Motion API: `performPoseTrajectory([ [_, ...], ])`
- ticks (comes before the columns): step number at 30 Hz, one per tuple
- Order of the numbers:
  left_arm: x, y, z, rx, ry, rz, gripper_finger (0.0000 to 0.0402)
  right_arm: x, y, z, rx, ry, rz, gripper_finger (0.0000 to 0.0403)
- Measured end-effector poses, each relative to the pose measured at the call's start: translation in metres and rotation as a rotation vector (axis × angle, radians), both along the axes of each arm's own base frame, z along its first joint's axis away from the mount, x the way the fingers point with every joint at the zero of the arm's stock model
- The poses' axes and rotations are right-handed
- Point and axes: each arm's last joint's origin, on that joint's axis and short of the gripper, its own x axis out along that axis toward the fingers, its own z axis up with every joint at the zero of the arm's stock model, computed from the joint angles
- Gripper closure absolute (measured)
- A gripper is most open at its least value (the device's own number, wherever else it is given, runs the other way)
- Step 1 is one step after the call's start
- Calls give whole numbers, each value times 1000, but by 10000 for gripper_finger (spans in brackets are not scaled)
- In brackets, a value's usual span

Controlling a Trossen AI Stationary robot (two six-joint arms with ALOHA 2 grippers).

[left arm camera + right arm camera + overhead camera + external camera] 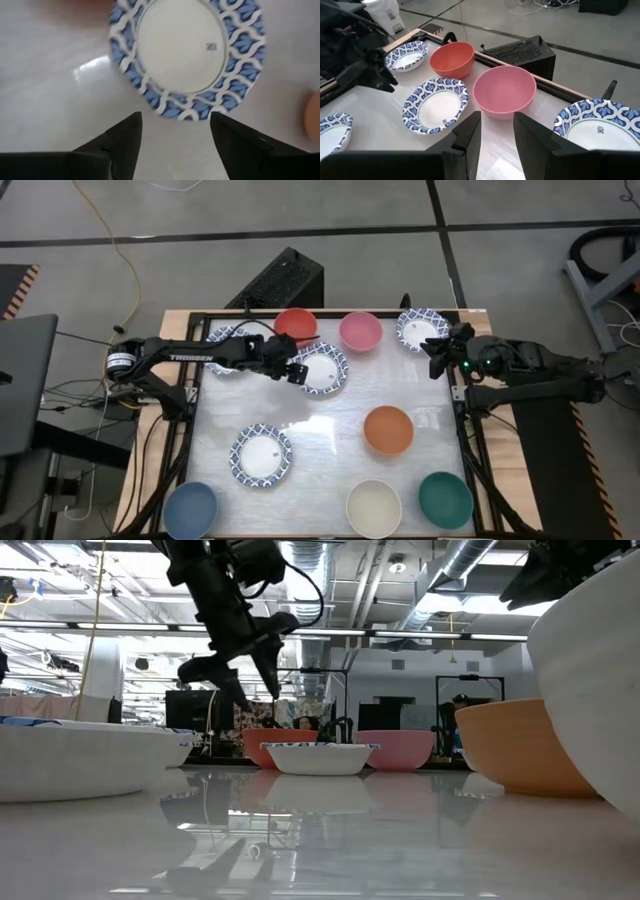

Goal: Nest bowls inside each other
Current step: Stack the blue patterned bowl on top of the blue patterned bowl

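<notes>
The table (330, 420), a pale glossy surface in a dark frame, carried ten bowls, none nested in another. The left arm (190, 355) reached in across the far left part, and the right arm (540, 370) lay along the far right edge. Of the bowls, the far row held a patterned bowl (225, 337) partly under the left arm, a red bowl (296, 324), a pink bowl (360, 331) and another patterned bowl (420, 330) at the right corner. A third patterned bowl (322, 369) sat just nearer than the red one, a fourth patterned bowl (263, 456) lay left of centre, and an orange bowl (388, 430) stood right of centre. Along the near edge stood a blue bowl (190, 510), a cream bowl (374, 508) and a teal bowl (445, 500). The left gripper (293, 371) hung above the table at the left rim of the third patterned bowl, its fingers (125, 137) spread apart and holding nothing, the bowl's blue rim just beyond their tips. The right gripper (438, 360) hovered beside the corner patterned bowl, its fingers (470, 132) parted with nothing between them, pointing toward the pink bowl.
</notes>
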Motion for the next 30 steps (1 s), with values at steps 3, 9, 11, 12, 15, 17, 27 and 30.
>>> performPoseTrajectory([
  [3,0,-2,-4,-29,26,25,160,0,0,0,-1,-2,-5,264],
  [9,1,-2,-5,-16,19,56,158,0,0,0,0,-2,-6,264],
  [11,1,-2,-5,-14,19,57,158,0,0,0,0,-1,-6,264],
  [12,1,-2,-4,-11,17,58,159,0,0,0,0,-2,-6,264],
  [15,1,-1,-4,12,23,49,160,0,0,0,0,-2,-6,264],
  [17,2,-1,-4,25,21,45,161,0,0,0,0,-2,-6,264],
  [27,3,0,-5,20,8,39,161,2,-4,-15,39,92,-228,264],
  [30,3,2,-5,-6,2,31,161,9,-5,-18,37,125,-234,264],
])
